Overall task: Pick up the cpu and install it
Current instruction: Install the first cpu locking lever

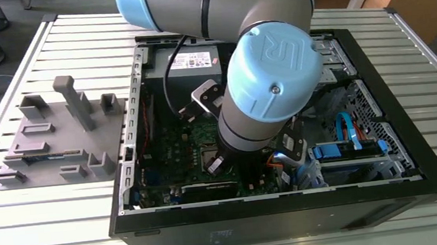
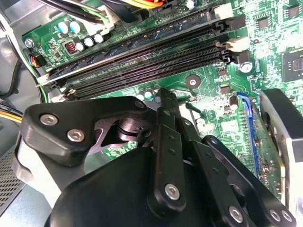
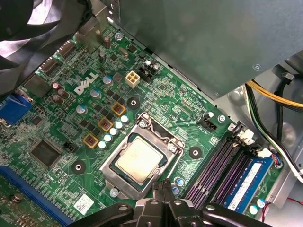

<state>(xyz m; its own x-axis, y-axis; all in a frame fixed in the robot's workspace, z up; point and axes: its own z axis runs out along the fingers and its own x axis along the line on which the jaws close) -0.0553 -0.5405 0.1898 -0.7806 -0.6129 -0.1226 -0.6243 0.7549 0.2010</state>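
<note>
First wrist view: the cpu (image 3: 138, 161), a small silvery square, lies flat inside the metal socket frame (image 3: 111, 176) on the green motherboard (image 3: 57, 177). The claw (image 3: 163, 189) hangs just beside the frame's near edge. Its fingertips are pressed together with nothing visible between them. Taking the way the fingers point as twelve o'clock, the cpu lies close ahead, slightly toward eleven. Being square, it has no long axis to line up.

Second wrist view looks over the claw's black linkage toward the dark memory slots (image 2: 151, 61) beyond.

Exterior view gives the wider setting. The arm (image 1: 270, 76) reaches down from twelve o'clock into the open computer case (image 1: 274, 212). A grey fixture tray (image 1: 54, 143) rests on the slatted surface (image 1: 54, 232) at the case's nine o'clock.
</note>
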